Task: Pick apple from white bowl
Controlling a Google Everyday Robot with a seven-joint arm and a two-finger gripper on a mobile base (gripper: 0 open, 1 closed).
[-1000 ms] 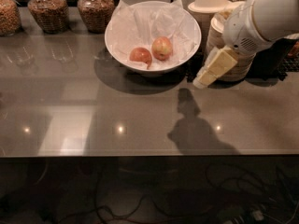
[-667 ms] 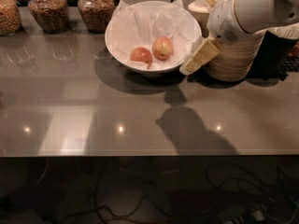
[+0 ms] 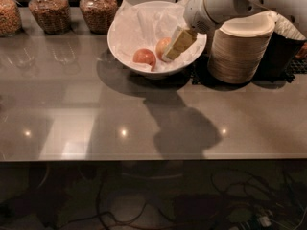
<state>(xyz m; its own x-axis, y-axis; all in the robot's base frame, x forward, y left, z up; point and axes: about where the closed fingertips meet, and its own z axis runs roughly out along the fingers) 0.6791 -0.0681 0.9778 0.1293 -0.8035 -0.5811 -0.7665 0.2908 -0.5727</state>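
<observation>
The white bowl (image 3: 125, 46), lined with crumpled white paper, stands at the back middle of the grey counter. Two apples lie in it. The paler yellowish apple (image 3: 161, 47) is on the right. The darker orange-red apple (image 3: 144, 56) is to its left, nearer the front rim. My gripper (image 3: 177, 44) reaches down from the upper right over the bowl's right side. Its beige tip is right beside the pale apple and hides that apple's right part. I cannot tell whether it touches the apple.
A tall stack of beige disposable bowls (image 3: 239, 49) stands just right of the white bowl, under my arm. A dark container (image 3: 284, 49) is to the right of it. Glass jars of grains (image 3: 47, 9) line the back left. The counter's front edge (image 3: 153, 158) runs across.
My gripper has moved left from beside the stack of beige bowls, over the white bowl's right rim and in next to the pale apple. The apples have not moved.
</observation>
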